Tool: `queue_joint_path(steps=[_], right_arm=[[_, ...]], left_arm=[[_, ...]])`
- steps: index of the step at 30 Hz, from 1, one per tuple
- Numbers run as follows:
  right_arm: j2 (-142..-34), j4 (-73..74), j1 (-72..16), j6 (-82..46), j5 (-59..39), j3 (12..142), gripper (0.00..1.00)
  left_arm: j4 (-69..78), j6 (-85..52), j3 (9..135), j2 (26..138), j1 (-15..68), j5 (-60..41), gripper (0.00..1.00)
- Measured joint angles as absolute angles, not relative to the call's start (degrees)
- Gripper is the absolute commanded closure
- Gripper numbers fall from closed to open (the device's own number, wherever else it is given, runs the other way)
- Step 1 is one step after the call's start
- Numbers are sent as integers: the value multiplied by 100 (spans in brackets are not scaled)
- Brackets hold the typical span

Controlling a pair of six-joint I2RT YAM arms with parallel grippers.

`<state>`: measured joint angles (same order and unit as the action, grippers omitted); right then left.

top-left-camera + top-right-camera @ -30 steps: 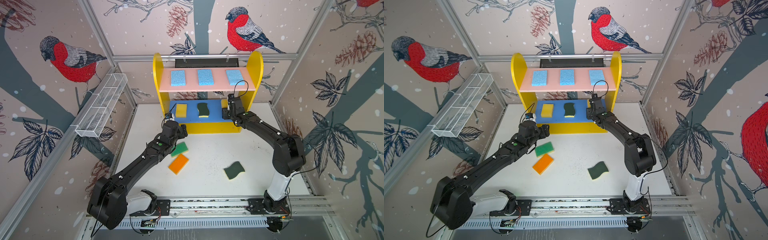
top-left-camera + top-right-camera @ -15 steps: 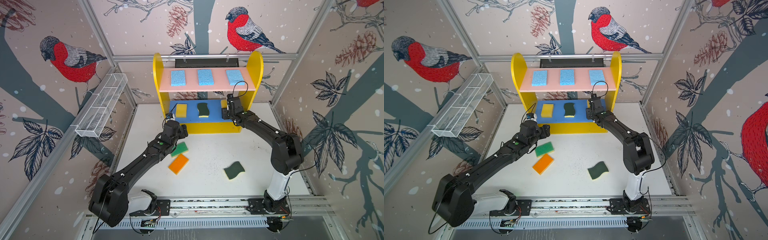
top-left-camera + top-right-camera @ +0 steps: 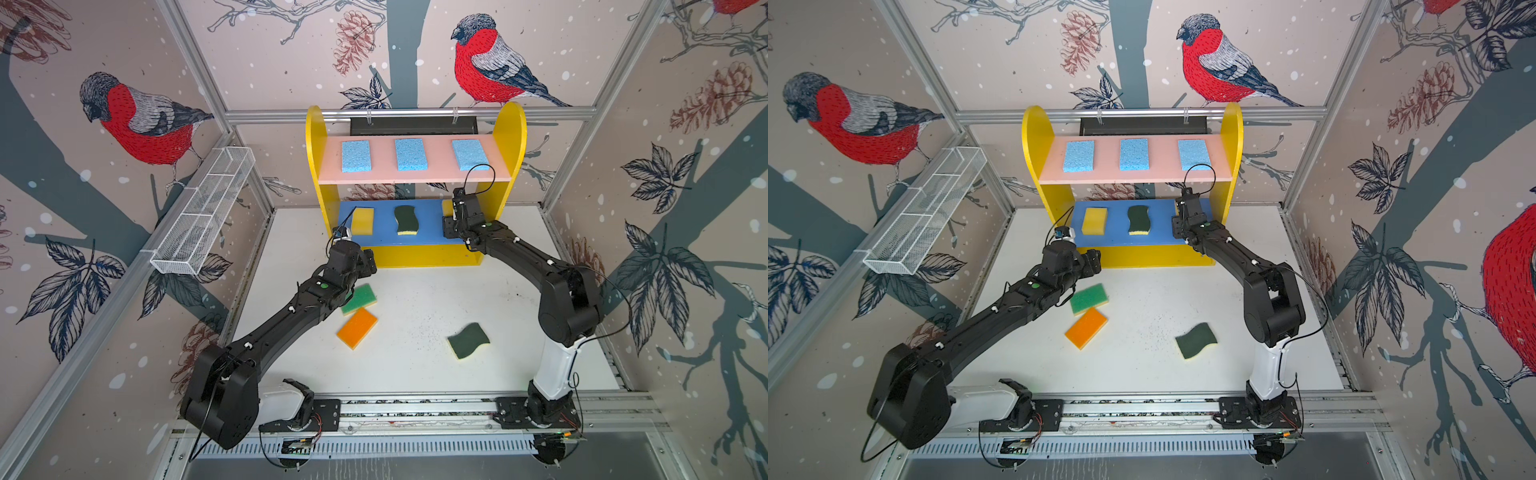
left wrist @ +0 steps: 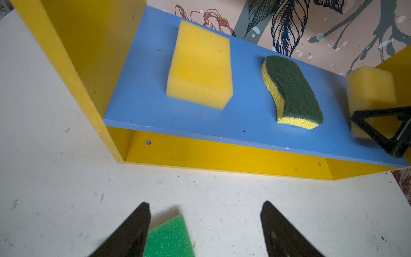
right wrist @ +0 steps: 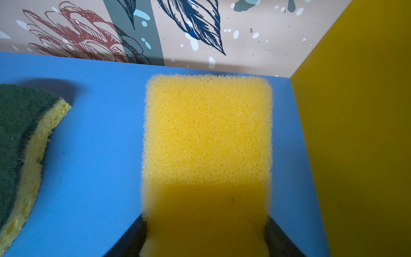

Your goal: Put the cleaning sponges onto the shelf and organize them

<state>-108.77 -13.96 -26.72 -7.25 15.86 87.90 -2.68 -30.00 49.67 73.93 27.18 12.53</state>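
Right gripper (image 5: 205,222) jaws clamped on porous yellow block sponge (image 5: 206,133), which rested at right end of blue middle board (image 5: 100,155) of yellow-sided three-tier shelf (image 3: 509,137). Left gripper (image 4: 205,203) jaws stood apart over white tabletop (image 4: 222,189), beside green-topped sponge (image 4: 169,238).

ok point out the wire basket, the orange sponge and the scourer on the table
wire basket (image 3: 195,232): in a top view, mesh wall
orange sponge (image 3: 357,328): in a top view, top centre
scourer on the table (image 3: 468,340): in a top view, green face
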Motion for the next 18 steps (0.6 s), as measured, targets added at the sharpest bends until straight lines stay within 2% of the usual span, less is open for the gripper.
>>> queue_joint_path(steps=[18], right_arm=[[-10984, -1391, -2639, -744, 1584, 8862, 30]], left_arm=[[-274, -3000, 5017, 7426, 2718, 1363, 21]])
